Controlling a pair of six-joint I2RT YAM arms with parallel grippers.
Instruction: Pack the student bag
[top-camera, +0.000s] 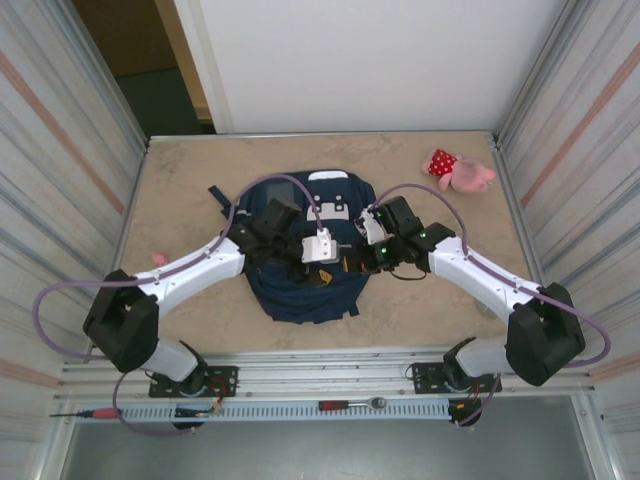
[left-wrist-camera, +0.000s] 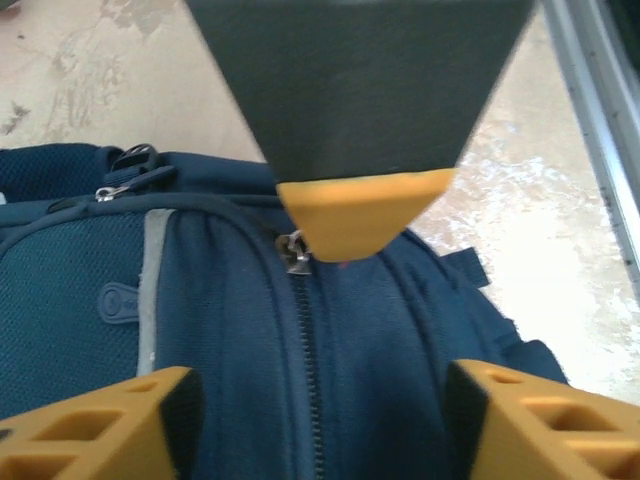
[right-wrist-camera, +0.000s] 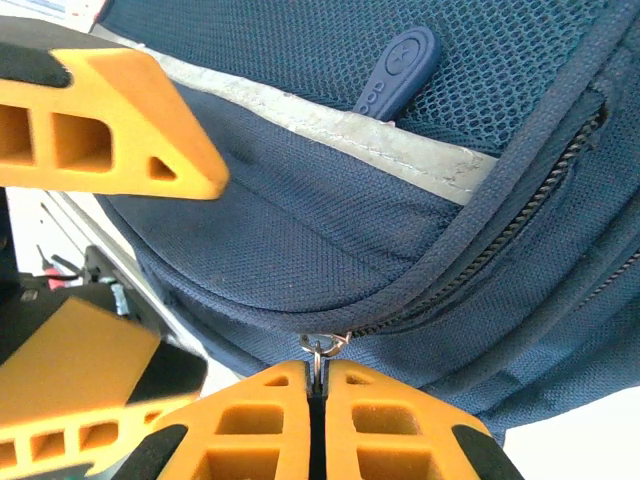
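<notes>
Lying flat in the middle of a beige, marbled table, the student bag has its long axis running from the near edge to the far edge. Its top, with the white patch, points away from the arm bases and its bottom points toward them. Ribbed metal walls close the table on the left and right, a white panel stands behind it, and a dark doorway opens at the far left. A pink plush toy lies near the far right corner, well apart from the bag. Both arms reach in over the bag's middle. The right gripper is clenched on a metal zipper pull at a seam. The left gripper hovers over a zipper line, its fingers spread with nothing gripped between them.
</notes>
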